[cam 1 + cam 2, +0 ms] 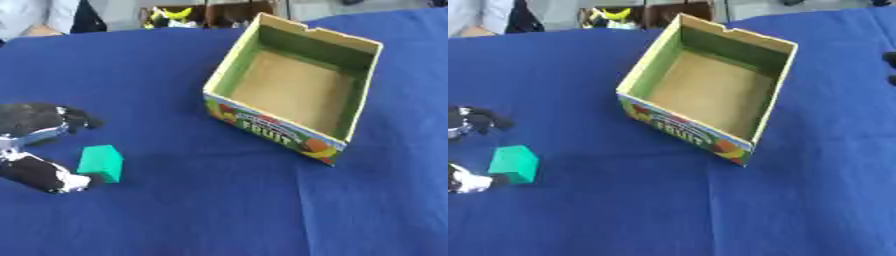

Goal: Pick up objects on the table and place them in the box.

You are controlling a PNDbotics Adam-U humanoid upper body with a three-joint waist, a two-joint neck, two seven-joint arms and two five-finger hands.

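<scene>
Step in hand: the green block (101,162) is judged about to be grasped by the left hand (39,150).
How to do it well: the block should be centred between thumb and fingers before closing, then lifted clear of the box wall.
Left hand pose: entered from the left edge, spread around the block; 1 digit touches its lower left side, the others are apart above. Nothing is clasped yet.
Right hand: only dark tips (890,67) are seen at the right edge; its state cannot be told.
Block: on the blue cloth (219,210), well apart from the box.
Box (278,131): upright, nothing seen inside.
</scene>
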